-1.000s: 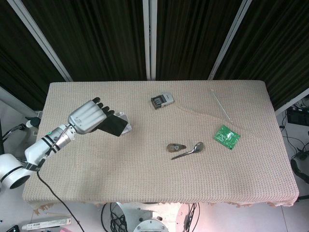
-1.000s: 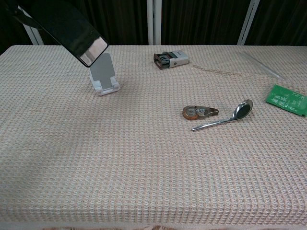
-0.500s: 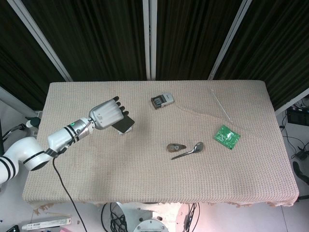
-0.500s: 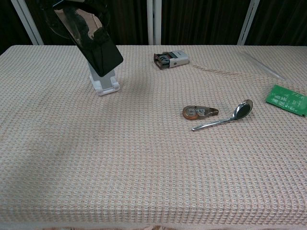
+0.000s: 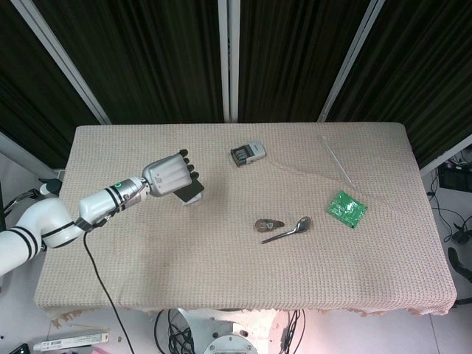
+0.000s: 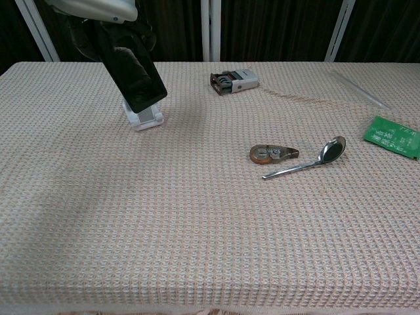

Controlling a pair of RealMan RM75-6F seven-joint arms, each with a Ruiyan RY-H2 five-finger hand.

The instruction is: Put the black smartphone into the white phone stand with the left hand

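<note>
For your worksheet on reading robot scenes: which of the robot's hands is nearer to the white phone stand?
Left. The left hand holds the black smartphone directly over the white phone stand. The right hand appears in neither view, so its position cannot be given.

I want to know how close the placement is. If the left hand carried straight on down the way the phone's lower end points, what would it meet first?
Most likely the white phone stand: the black smartphone held by the left hand hangs tilted just over it. Contact is unclear.
</note>
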